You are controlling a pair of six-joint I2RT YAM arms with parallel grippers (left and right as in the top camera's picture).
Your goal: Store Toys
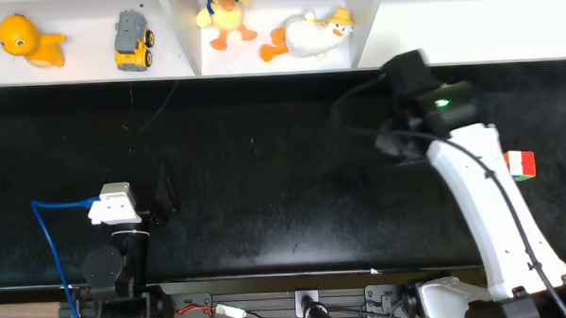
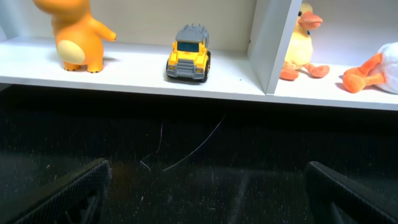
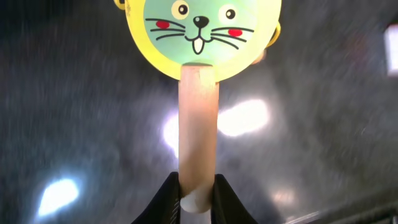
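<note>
Top of cat-face toy point(image 3: 202, 31) off-frame

The cat-face toy point(image 3: 199, 28) is green, yellow-rimmed (red cheeks), its handle point(image 3: 198, 124) pink.

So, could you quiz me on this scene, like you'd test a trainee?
1. True or false: the right pincer is shut on the cat-face toy.
2. Which toy shares a shelf compartment with the yellow truck? A) orange figure B) white plush duck C) puzzle cube
3. Fill in: the left pincer is ___ (open or shut).

Key: 1 true; 2 A; 3 open.
</note>
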